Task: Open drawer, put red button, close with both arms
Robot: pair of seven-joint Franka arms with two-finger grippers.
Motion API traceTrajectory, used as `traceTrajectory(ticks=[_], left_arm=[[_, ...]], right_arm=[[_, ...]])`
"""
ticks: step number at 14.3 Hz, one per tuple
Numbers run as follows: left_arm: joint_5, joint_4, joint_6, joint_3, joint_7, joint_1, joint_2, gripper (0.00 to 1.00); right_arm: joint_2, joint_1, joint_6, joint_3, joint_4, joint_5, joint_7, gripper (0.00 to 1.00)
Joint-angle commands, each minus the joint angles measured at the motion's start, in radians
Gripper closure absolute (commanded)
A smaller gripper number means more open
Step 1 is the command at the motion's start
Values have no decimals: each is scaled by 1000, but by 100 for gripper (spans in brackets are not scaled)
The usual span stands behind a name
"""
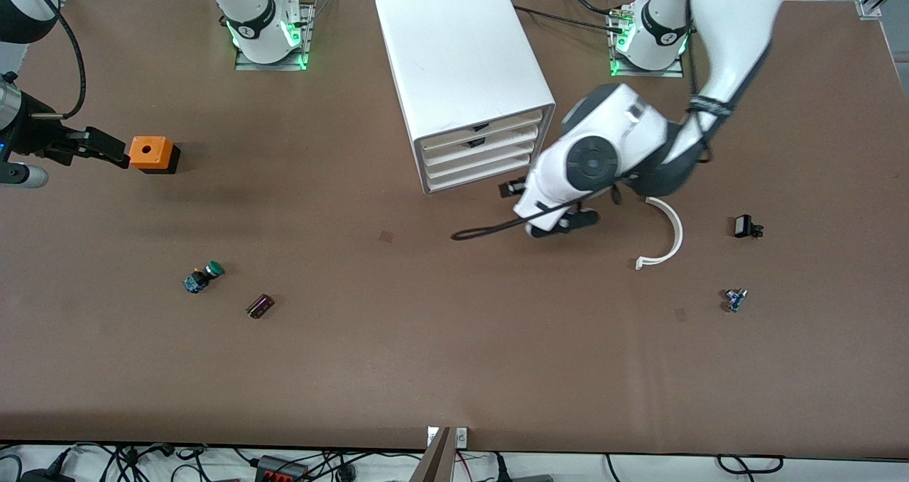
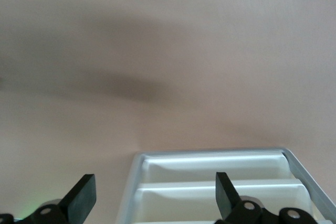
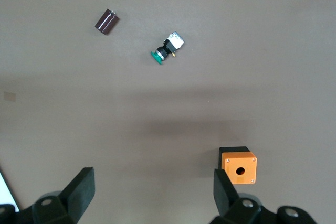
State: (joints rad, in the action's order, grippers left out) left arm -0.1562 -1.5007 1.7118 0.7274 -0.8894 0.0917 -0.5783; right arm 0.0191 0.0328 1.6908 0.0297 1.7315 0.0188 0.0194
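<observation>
Left tool (image 2: 152,182): fingers apart, nothing between them; poised over bare surface just in front of the drawer fronts, at the cabinet corner toward the left arm's end.
Right tool (image 3: 152,177): fingers apart, empty; held just beside the orange box (image 1: 150,153) at the right arm's end of the surface; waiting.
Cabinet (image 1: 461,56): white, four drawers, standing between the two arm bases, front turned toward the front camera and slightly toward the left arm's end.
Drawer (image 1: 497,141): second from top, shut flush with the others.
Small blue part (image 1: 735,299): lying on the surface near the left arm's end, well apart from the cabinet and from both tools; nearer to the front camera than a small black part (image 1: 746,226).
White curved strip (image 1: 671,233): flat on the surface between the left tool and the small black part.
Green button (image 1: 204,276): on its side toward the right arm's end, a dark cylinder (image 1: 260,306) near it.
Surface (image 1: 440,368): brown, matte, with a broad bare band along the edge nearest the front camera.
Edges: cables and power strips hanging below the near edge; metal framing at the corner by the left arm's base.
</observation>
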Motion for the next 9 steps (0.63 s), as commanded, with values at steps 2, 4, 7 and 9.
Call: traceTrajectory(ticks=[2, 4, 7, 9], left_arm=[[-117, 175, -202, 12, 234, 92, 14, 0], [-167, 185, -210, 12, 379, 157, 67, 0], [-172, 185, -215, 10, 661, 268, 165, 0], [-160, 186, -222, 12, 815, 347, 201, 0]], right_arm=[[-25, 1, -2, -5, 20, 15, 13, 0], [-25, 1, 0, -5, 20, 15, 13, 0], [-25, -1, -2, -5, 20, 15, 13, 0], [-27, 1, -6, -5, 23, 15, 13, 0]])
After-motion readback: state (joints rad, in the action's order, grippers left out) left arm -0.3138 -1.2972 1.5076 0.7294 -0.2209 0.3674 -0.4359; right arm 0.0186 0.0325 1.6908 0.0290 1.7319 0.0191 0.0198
